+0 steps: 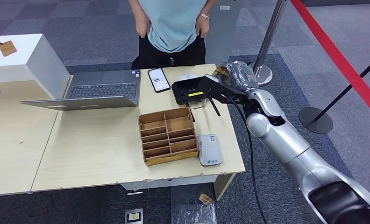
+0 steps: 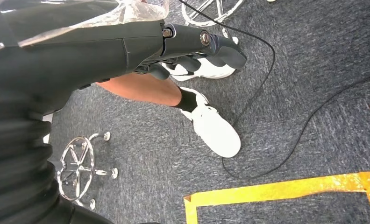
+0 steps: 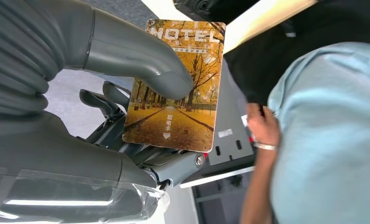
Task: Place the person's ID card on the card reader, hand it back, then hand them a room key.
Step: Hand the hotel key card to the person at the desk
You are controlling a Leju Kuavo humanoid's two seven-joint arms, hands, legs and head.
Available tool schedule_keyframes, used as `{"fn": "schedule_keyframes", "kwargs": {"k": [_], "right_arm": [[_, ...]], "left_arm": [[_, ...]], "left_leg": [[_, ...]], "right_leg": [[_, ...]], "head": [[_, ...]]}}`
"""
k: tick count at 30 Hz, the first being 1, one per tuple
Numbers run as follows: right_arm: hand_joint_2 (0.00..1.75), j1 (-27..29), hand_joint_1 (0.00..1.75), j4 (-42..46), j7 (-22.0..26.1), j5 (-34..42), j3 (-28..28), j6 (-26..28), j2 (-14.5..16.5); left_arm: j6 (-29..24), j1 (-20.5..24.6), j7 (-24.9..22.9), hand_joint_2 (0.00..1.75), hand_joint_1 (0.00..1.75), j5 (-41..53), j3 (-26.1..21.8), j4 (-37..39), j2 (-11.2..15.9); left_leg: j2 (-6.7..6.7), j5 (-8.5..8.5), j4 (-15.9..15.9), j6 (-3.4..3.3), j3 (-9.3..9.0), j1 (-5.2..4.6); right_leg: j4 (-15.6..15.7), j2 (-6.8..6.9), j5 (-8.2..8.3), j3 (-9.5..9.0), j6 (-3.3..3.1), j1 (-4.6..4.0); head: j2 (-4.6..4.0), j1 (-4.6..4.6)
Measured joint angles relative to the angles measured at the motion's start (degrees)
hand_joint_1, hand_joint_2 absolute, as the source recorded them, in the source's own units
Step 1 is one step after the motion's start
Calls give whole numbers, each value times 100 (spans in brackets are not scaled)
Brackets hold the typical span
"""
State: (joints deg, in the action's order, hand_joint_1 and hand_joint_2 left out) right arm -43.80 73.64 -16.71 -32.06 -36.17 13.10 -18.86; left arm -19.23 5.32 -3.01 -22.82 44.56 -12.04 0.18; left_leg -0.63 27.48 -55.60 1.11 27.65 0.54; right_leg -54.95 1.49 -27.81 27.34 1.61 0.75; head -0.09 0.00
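Grey carpet tile floor, a red rope barrier on chrome posts (image 1: 266,46) to our right, and a pale wooden bench (image 1: 99,149) in front of us.

Head view: our right hand (image 1: 237,74) is raised past the bench's far right corner, toward the person (image 1: 174,28) standing at the far edge with both hands at their hips. On the bench sit a laptop (image 1: 99,88), a phone (image 1: 159,79), a black device with antennas, a wooden card organiser (image 1: 168,135) and a small grey device (image 1: 209,149). No ID card is visible to us, so we judge that part done. The nearest post is close; open air lies toward the person.

Left wrist view: left hand (image 2: 192,44) hangs over carpet, fingers open, holding nothing, above someone's white shoes (image 2: 216,130).

Right wrist view: thumb and fingers (image 3: 103,100) pinch the hotel key card (image 3: 183,116), held out near the person's hand (image 3: 262,128). The handover is what remains.
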Motion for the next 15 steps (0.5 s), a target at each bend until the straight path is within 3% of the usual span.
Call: {"fn": "schedule_keyframes", "kwargs": {"k": [15], "right_arm": [[175,-693,175,-938,333,-166,-523,61,798]], "left_arm": [[-3,15,17,175,0,24,126,0,51]], "left_leg": [[0,-3,0,3,0,1]], "right_leg": [[-6,0,0,2,-1,0]], "head": [[0,0]]}}
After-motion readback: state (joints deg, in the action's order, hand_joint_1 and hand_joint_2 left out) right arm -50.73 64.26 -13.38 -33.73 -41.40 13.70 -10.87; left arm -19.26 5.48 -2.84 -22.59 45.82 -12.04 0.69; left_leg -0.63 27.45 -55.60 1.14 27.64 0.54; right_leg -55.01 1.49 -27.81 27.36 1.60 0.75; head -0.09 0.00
